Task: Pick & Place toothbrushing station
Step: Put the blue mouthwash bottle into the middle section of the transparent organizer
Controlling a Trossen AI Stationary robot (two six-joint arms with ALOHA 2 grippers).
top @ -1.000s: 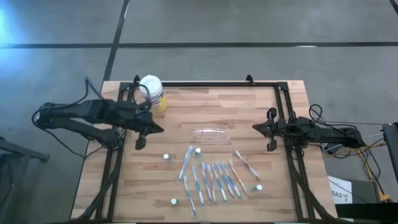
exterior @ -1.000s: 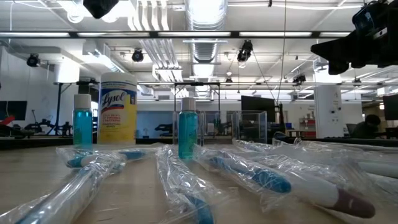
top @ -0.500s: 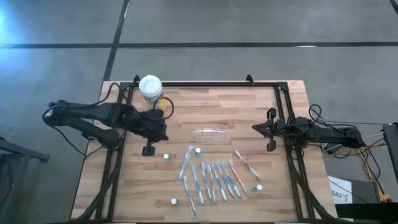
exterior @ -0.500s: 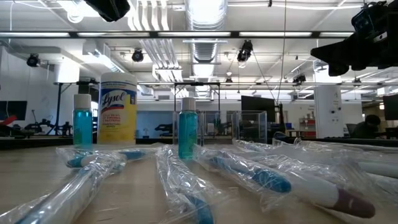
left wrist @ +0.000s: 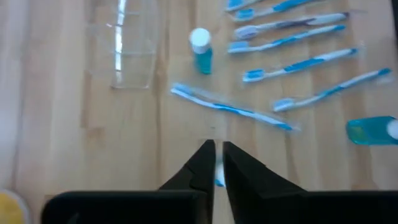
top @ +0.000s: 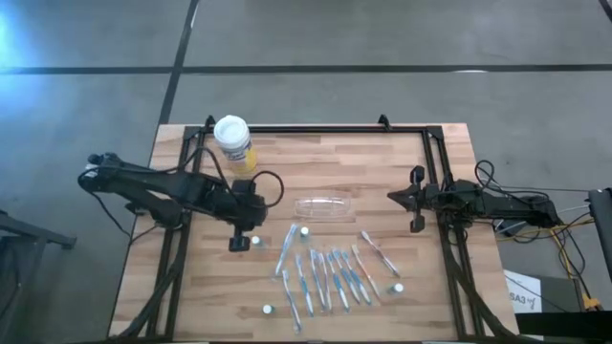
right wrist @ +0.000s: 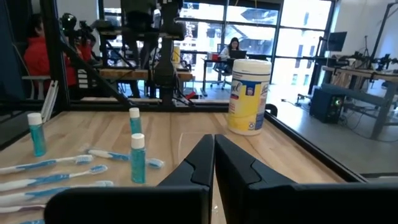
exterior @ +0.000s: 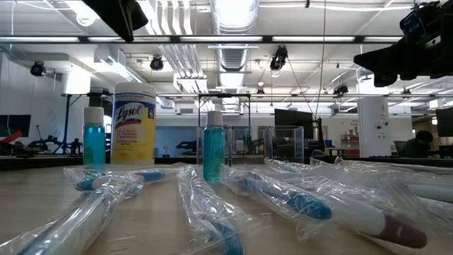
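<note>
The left gripper (top: 238, 244) hangs beside a small white-capped blue bottle (top: 255, 242), well short of the clear plastic holder (top: 322, 207) lying mid-table above the scattered slim blue-and-white toothbrushes (top: 325, 277); lowering here risks toppling that bottle; its fingers show a narrow gap, holding nothing; the right gripper (top: 415, 226) waits at the table's right edge, pressed together, empty.

Right gripper (right wrist: 213, 155): two dark fingers (right wrist: 193, 163) pressed together, pointed across a wooden table (right wrist: 93, 134).

Small bottles of blue liquid, white-capped, upright: one (right wrist: 137, 158) nearest the fingers, one (right wrist: 134, 121) farther back, one (right wrist: 37, 134) well off to the side.

Blue-and-white toothbrushes (right wrist: 50, 163): several, lying flat near the bottles.

Yellow canister (right wrist: 249, 96): white-lidded, upright near the table's dark edge rail (right wrist: 311, 149).

Left arm (right wrist: 152, 37): dark, standing at the far end.

Room beyond: a seated person (right wrist: 234, 50); another in red (right wrist: 38, 53).
</note>
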